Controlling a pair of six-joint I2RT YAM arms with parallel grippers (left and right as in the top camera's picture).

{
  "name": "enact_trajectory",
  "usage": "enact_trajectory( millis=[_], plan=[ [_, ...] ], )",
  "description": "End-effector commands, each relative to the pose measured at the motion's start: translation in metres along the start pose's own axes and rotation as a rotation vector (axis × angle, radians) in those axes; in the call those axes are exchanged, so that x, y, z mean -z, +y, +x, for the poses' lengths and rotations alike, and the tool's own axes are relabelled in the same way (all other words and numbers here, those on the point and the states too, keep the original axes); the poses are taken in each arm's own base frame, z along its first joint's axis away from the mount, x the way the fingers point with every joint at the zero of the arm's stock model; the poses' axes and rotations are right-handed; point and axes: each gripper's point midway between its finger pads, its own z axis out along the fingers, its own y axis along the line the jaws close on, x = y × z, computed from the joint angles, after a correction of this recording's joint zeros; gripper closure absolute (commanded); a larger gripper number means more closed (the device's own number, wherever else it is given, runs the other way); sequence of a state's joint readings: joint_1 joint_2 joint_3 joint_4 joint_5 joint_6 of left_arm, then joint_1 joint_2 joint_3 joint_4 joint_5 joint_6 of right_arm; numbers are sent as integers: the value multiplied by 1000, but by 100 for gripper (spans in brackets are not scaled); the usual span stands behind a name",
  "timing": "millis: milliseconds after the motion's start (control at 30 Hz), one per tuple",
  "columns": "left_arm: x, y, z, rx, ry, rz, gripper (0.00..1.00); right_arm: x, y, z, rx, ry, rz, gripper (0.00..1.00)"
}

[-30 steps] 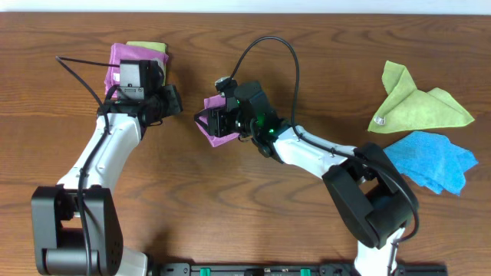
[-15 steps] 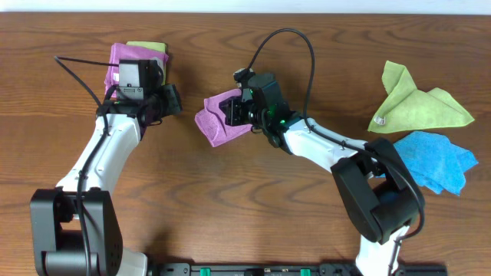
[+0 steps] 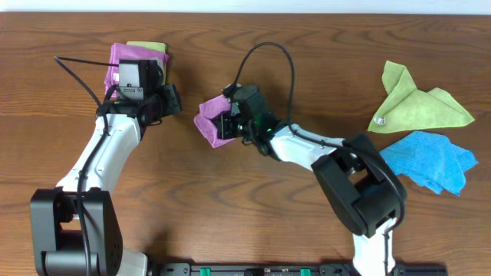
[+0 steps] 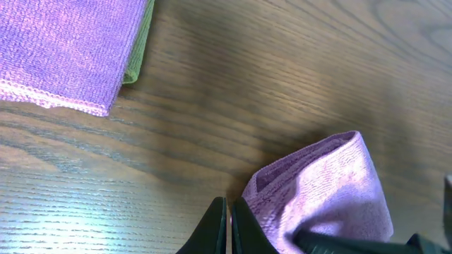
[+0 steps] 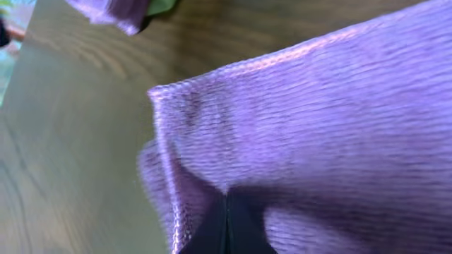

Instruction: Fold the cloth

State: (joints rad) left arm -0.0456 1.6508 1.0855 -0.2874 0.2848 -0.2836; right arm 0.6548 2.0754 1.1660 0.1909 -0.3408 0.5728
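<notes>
The cloth (image 3: 207, 123) lies bunched near the middle of the surface (image 3: 230, 222), its longer run going roughly from far edge to near edge. The right fingers (image 5: 214, 236) press into its right flank, closed tight with a pucker of purple pile pinched between them. The right arm is the nearer one, already in contact. The left fingers (image 4: 212, 233) are closed on nothing and hover apart from the cloth, which lies just ahead of them and to one side — away from the folded stack (image 3: 126, 55).
</notes>
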Motion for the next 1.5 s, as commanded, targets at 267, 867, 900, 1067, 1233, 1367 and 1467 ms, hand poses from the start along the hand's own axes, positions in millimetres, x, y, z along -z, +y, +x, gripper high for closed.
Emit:
enact_trajectory(
  millis=[267, 867, 900, 1067, 1233, 1367, 1467],
  plan=[
    [12, -1, -17, -20, -55, -12, 94, -9, 18, 16, 35, 46, -30, 99],
    [12, 0, -17, -19, -57, -16, 94, -4, 39, 12, 105, 33, -95, 91],
    [12, -1, -18, -19, -58, -15, 94, 0, 39, 6, 104, 21, -96, 86],
    [23, -6, -24, -26, -88, -5, 85, 18, 44, -21, 140, -51, -99, 55],
    [36, -12, -30, -29, -118, 14, 57, 39, 45, -49, 159, -126, -87, 1],
    [48, -17, -33, -13, -141, 24, 29, 58, 42, -69, 152, -175, -81, 1],
    [56, -19, -33, -10, -147, 27, 2, 75, 35, -79, 169, -187, -54, 1]
  ],
)
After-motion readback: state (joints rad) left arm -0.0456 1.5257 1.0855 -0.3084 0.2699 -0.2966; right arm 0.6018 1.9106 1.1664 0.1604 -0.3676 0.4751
